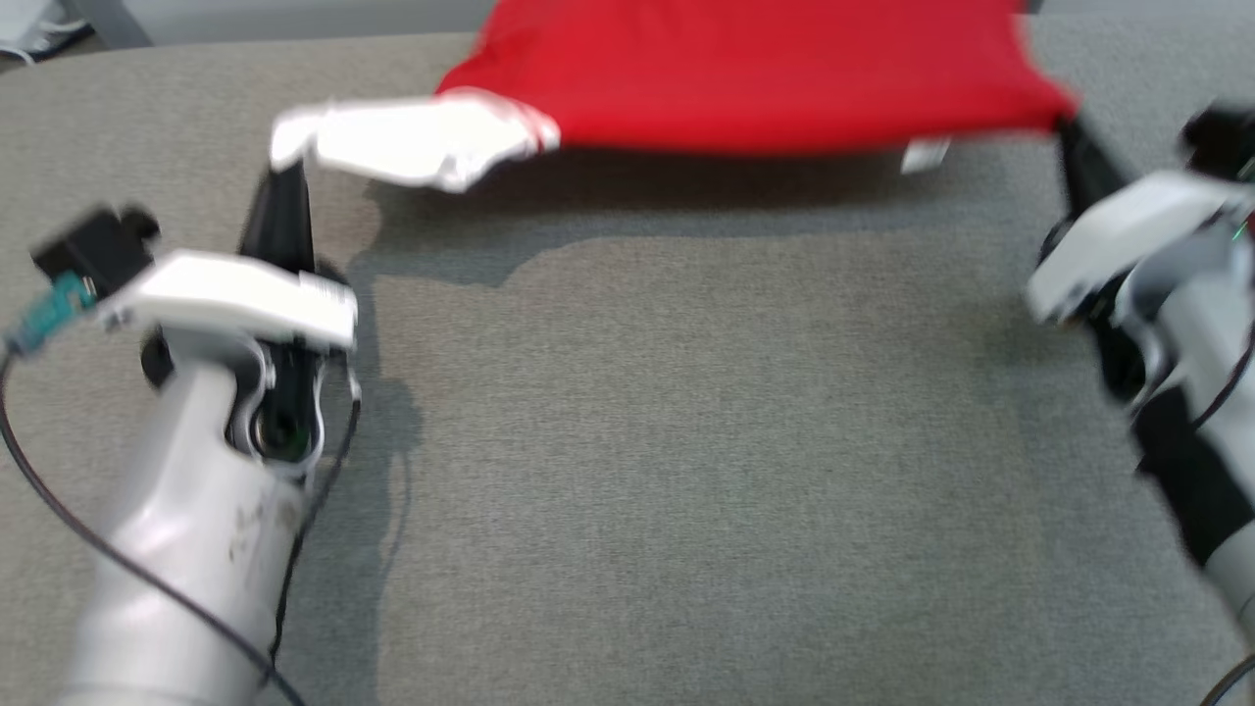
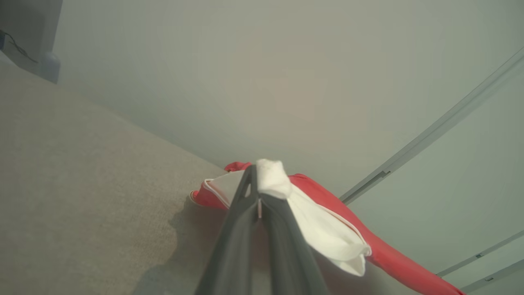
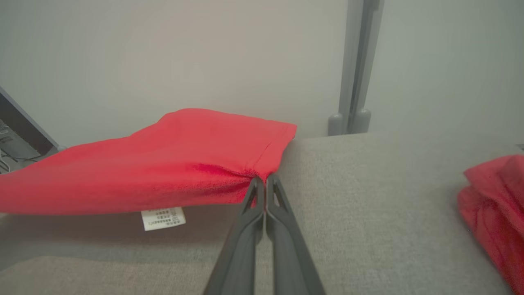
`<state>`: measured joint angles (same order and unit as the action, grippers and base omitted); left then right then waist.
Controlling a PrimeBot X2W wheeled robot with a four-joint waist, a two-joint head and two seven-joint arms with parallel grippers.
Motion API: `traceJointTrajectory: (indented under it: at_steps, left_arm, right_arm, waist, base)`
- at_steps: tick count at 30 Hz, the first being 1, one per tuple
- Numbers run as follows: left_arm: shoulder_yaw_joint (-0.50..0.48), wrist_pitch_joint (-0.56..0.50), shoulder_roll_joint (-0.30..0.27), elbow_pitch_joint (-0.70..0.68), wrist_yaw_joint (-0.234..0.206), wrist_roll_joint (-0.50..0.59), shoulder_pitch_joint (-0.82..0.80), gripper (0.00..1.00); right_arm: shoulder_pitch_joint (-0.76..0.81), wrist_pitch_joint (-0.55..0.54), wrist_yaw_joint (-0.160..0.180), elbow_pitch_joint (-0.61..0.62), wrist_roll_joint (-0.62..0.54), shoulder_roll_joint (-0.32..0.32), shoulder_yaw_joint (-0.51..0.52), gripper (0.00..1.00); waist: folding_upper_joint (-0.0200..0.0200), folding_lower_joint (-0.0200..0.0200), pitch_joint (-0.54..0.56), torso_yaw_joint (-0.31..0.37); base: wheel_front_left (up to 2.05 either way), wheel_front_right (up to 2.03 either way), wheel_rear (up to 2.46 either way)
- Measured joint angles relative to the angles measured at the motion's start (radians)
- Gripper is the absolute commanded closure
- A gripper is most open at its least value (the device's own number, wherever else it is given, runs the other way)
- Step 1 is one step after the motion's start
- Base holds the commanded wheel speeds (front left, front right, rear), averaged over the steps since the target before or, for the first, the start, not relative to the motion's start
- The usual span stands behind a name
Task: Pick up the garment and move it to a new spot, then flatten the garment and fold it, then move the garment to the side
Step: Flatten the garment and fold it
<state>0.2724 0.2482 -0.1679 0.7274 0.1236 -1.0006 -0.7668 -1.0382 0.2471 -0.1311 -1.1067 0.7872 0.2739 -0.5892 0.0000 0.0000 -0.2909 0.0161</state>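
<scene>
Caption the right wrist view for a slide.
Right gripper pinches the red garment by its edge, holding it above the grey table, care label dangling beneath.

Head view: garment spans the far side of the table, held up off it between the two arms. left gripper is at the far left, jaws pinched on the sleeve, which sticks out left of the garment body. right gripper is at the far right, jaws pinched on the garment's near right corner. Care label hangs under the near edge, toward the right end. Right wrist view: cloth heap on the table, well apart to that view's right. Wall and post stand behind the table's far edge.
</scene>
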Motion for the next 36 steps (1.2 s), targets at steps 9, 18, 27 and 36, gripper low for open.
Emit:
traceJointTrajectory:
  at_steps: [9,18,27,36]
  left_arm:
    - [0.052,0.0,0.013,-0.087,0.0,-0.058,0.281,1.0]
    - [-0.01,0.0,0.001,-0.338,0.0,0.002,0.554,1.0]
    - [0.018,-0.014,0.028,-0.403,-0.019,0.041,0.72,1.0]
    - [0.063,-0.141,0.01,-0.445,-0.077,0.047,0.783,1.0]
  right_arm:
    - [0.243,0.0,0.0,0.063,0.118,0.033,-0.08,1.0]
    - [0.417,0.0,0.0,0.175,0.178,0.116,-0.063,1.0]
    - [0.521,-0.073,0.0,0.268,0.3,0.178,-0.135,1.0]
    - [0.579,-0.102,0.0,0.379,0.361,0.261,-0.187,1.0]
  waist:
    - [0.0,0.0,0.01,0.044]
    - [0.0,0.0,0.076,0.032]
    - [0.0,0.0,0.087,-0.019]
    - [0.0,0.0,0.086,-0.038]
  base:
    - [0.0,0.0,0.0]
    - [0.0,0.0,0.0]
    - [0.0,0.0,0.0]
    - [0.0,0.0,0.0]
